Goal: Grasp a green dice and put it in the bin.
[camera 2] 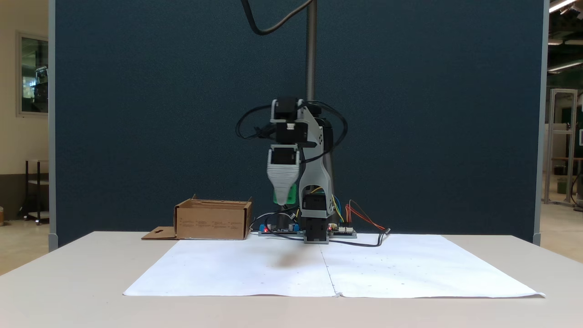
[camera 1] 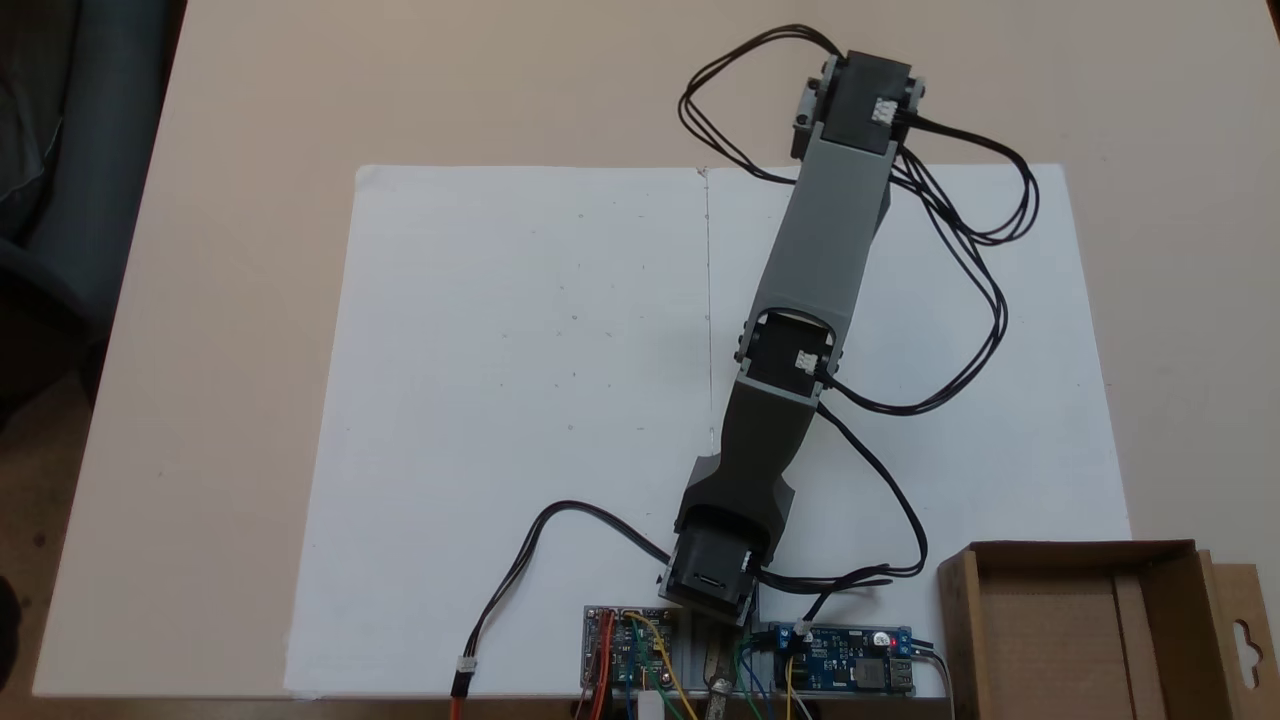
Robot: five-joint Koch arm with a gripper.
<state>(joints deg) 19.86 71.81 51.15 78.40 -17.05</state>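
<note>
In a fixed view from the front, my gripper (camera 2: 284, 201) hangs pointing down, well above the white paper. The green dice (camera 2: 276, 197) sits at its tip, lifted clear of the table and partly hidden behind the pale ribbed finger (camera 2: 283, 175). The gripper is shut on it. The bin (camera 2: 212, 223), a low brown cardboard box, stands to the left of the gripper in this view, a short way off. From above, the bin (camera 1: 1080, 549) lies at the lower right, and the arm's wrist (camera 1: 855, 100) covers gripper and dice.
White paper sheets (camera 1: 530, 400) cover the table's middle. Circuit boards (camera 1: 850, 650) and loose cables (camera 1: 960, 290) crowd the arm's base beside the bin. The bin's flap (camera 1: 1240, 630) sticks out sideways. A dark blue partition (camera 2: 136, 114) stands behind the table.
</note>
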